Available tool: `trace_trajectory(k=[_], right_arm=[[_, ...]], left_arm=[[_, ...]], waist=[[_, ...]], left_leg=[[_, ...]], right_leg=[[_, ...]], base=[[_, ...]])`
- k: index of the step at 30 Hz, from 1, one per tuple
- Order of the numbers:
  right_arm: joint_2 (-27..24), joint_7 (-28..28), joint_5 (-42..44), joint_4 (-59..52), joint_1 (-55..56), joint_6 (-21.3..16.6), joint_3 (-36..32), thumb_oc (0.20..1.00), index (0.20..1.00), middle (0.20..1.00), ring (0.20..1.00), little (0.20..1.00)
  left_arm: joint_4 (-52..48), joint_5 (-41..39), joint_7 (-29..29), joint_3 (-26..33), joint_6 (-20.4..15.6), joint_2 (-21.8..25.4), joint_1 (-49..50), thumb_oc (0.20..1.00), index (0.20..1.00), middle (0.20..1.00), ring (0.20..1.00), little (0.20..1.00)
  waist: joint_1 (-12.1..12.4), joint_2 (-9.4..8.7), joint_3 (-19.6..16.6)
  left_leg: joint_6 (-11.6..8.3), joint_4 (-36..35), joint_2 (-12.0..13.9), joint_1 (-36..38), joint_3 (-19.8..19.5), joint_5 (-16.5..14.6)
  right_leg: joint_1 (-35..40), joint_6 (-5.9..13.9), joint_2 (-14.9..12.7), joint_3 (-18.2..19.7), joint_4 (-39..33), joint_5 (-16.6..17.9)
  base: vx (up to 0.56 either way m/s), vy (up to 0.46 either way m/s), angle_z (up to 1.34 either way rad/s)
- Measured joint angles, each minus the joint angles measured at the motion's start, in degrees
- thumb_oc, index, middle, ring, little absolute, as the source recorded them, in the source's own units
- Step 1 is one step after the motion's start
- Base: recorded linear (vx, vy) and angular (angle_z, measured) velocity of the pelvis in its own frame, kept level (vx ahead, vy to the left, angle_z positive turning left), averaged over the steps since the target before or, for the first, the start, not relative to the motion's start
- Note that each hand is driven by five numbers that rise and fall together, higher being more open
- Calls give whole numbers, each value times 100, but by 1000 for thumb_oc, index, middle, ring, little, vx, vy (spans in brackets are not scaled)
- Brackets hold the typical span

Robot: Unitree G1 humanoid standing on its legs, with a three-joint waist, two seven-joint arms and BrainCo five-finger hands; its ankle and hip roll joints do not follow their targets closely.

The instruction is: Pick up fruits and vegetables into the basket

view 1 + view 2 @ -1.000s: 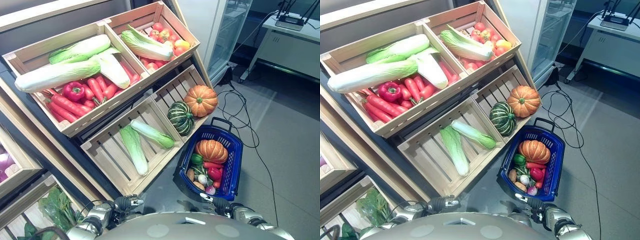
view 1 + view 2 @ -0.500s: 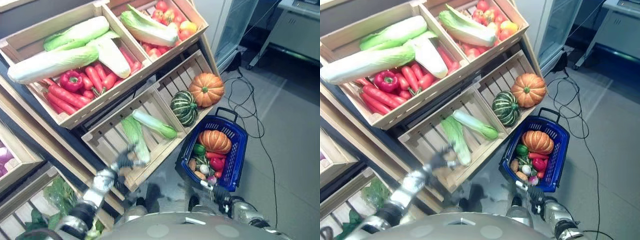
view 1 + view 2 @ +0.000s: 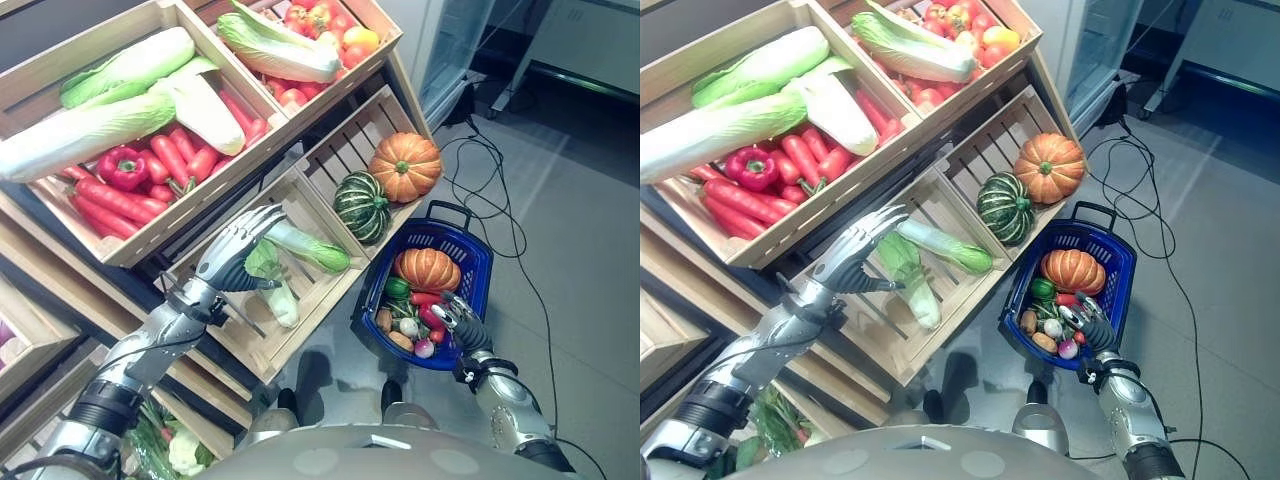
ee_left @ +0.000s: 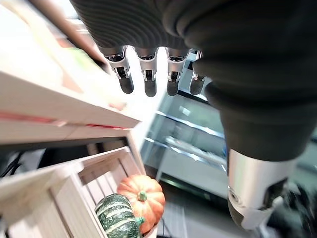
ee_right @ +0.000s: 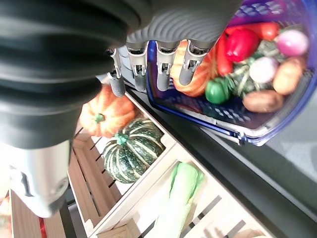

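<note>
A blue basket (image 3: pixel 480 285) stands on the floor at the lower right, holding an orange pumpkin (image 3: pixel 427 268), a red pepper and several small vegetables. My left hand (image 3: pixel 235 252) hovers open, fingers (image 4: pixel 148 82) straight, over the lower crate (image 3: pixel 250 345), just above two napa cabbages (image 3: pixel 311 248) (image 3: pixel 277 295). My right hand (image 3: pixel 455 322) is open and holds nothing, at the basket's near edge (image 5: pixel 218 130). In the neighbouring crate sit a green striped squash (image 3: pixel 361 205) and an orange pumpkin (image 3: pixel 405 165).
The upper crates hold large cabbages (image 3: pixel 90 125), red peppers and carrots (image 3: pixel 150 170), and tomatoes (image 3: pixel 320 15). Leafy greens (image 3: pixel 165 445) lie in a bin at the lower left. A glass cabinet (image 3: pixel 455 40) stands at the back right.
My left arm rose from the bottom edge and reached forward over the lower crate's cabbages. My right hand lifted to the basket's near edge. The camera tilted, shifting the whole scene.
</note>
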Motion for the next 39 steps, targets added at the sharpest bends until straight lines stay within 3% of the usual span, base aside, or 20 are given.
trace_trajectory(k=[3,7,10,15,19,29,33,39], right_arm=[[-295,-145,-17,-223,21,-6,0,1000,1000,1000,1000,1000],[-919,-427,-100,-467,-311,-17,-54,1000,1000,1000,1000,1000],[-1083,-589,-100,-526,-677,-24,-112,1000,1000,1000,1000,1000],[-1354,-687,-96,-809,-953,-31,-137,1000,1000,1000,1000,1000],[-1609,-748,-90,-989,-1375,-44,-176,1000,1000,1000,1000,1000],[-1685,-793,75,-1362,-1963,-57,-173,1000,1000,1000,1000,1000],[-1686,-829,76,-1372,-2054,-5,-172,1000,1000,1000,1000,1000],[-1676,-917,74,-1395,-2026,-6,-154,1000,1000,1000,1000,1000]], left_arm=[[8,408,440,-454,54,483,-370,1000,1000,1000,1000,1000],[380,1044,1219,-1285,435,693,-1361,1000,1000,1000,1000,1000],[859,1473,1544,-1731,625,778,-2116,1000,1000,1000,1000,1000],[1239,1666,1454,-2145,699,818,-2795,1000,1000,1000,1000,1000],[1708,1664,1177,-2375,810,812,-3242,1000,1000,1000,1000,1000],[3179,970,-36,-2491,1771,-118,-3350,1000,1000,1000,1000,1000],[3694,965,-37,-2487,2312,-511,-3224,1000,1000,1000,1000,1000],[3985,976,968,-2295,3369,-573,-3193,1000,1000,1000,1000,1000]], waist=[[-147,186,88],[-509,650,344],[-701,825,666],[-1012,947,1157],[-1172,975,1660],[-1139,711,1929],[-1154,672,1955],[-1154,595,2007]], left_leg=[[6,23,-55,-43,107,-5],[123,28,-237,-405,252,51],[165,28,-305,-570,383,72],[166,29,-321,-808,485,109],[186,32,-367,-1009,515,158],[252,315,-568,-1621,595,171],[264,378,-588,-1791,652,195],[247,531,-582,-2043,649,203]], right_leg=[[-171,31,-38,165,56,25],[-675,101,-211,364,198,149],[-990,143,-254,557,286,196],[-1373,157,-244,702,386,225],[-1770,131,-257,801,684,233],[-2929,173,-469,1101,1880,-201],[-3175,168,-476,1207,2030,-206],[-3481,132,-491,1233,2294,-277]], base=[[-7,158,-24],[-121,167,-20],[-104,133,-30],[-94,45,-15],[-87,19,-14],[-72,10,-4],[-15,10,-5],[-18,-31,2]])
